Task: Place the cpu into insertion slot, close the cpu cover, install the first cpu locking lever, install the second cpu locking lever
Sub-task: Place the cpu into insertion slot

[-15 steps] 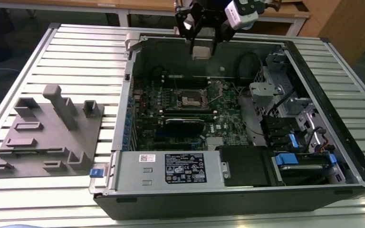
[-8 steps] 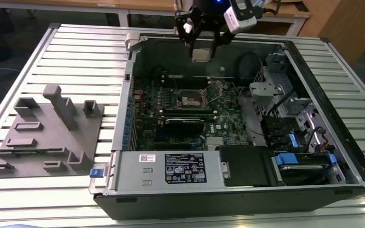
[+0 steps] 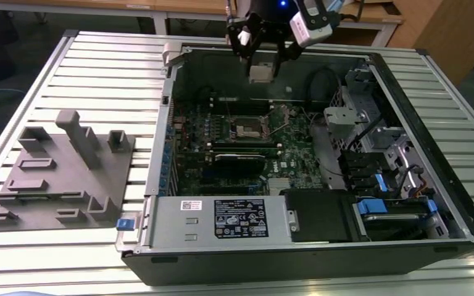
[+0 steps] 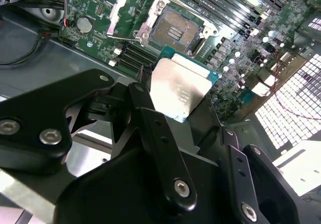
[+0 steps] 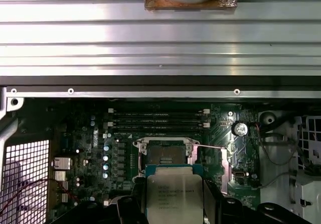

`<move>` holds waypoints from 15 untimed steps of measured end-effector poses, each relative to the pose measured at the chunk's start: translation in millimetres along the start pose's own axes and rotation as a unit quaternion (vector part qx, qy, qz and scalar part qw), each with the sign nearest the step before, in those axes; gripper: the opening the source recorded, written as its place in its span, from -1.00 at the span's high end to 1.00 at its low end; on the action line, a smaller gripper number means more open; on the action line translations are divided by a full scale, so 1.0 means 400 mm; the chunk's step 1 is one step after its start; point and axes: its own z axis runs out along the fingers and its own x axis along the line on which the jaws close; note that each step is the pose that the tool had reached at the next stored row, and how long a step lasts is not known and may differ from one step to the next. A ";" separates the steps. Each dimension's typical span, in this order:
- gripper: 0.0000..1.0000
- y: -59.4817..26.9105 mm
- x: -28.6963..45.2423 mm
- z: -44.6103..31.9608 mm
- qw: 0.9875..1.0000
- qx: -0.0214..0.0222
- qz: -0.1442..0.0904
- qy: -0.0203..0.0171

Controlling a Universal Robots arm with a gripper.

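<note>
Above the insertion slot (image 3: pixel 248 128), your gripper (image 3: pixel 261 69) is clenching the cpu (image 4: pixel 180 91), hovering clear of the motherboard (image 3: pixel 296 155).

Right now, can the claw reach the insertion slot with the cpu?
Probably yes: the claw holds the cpu above the open computer case, and the insertion slot shows bare, nothing covering it.

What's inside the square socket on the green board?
No chip: the insertion slot shows a dark floor with small pale marks. The gripper holds the cpu apart from it; in the first wrist view the cpu covers one edge.
</note>
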 end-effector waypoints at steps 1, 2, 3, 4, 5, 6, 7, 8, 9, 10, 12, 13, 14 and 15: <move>-0.08 0.000 0.000 0.001 1.000 0.000 0.000 0.000; -0.08 0.000 0.001 0.003 1.000 0.000 0.000 0.000; -0.08 -0.001 0.001 0.005 1.000 0.000 0.000 0.000; -0.08 -0.001 0.001 0.009 1.000 0.000 0.000 0.000; -0.08 -0.001 0.001 0.013 1.000 0.000 0.000 0.000; -0.08 -0.002 0.001 0.018 1.000 0.000 0.000 0.000; -0.08 -0.002 0.001 0.022 1.000 0.000 0.000 0.000; -0.08 -0.003 0.001 0.027 1.000 0.000 0.000 0.000; -0.08 -0.003 0.001 0.031 1.000 0.000 0.000 0.000; -0.08 -0.003 0.001 0.035 1.000 0.000 0.000 0.000; -0.08 -0.003 0.001 0.037 1.000 0.000 0.000 0.000; -0.08 -0.003 0.001 0.037 1.000 0.000 0.000 0.000; -0.08 -0.004 0.001 0.037 1.000 0.000 0.000 0.000; -0.08 -0.004 0.001 0.038 1.000 0.000 0.000 0.000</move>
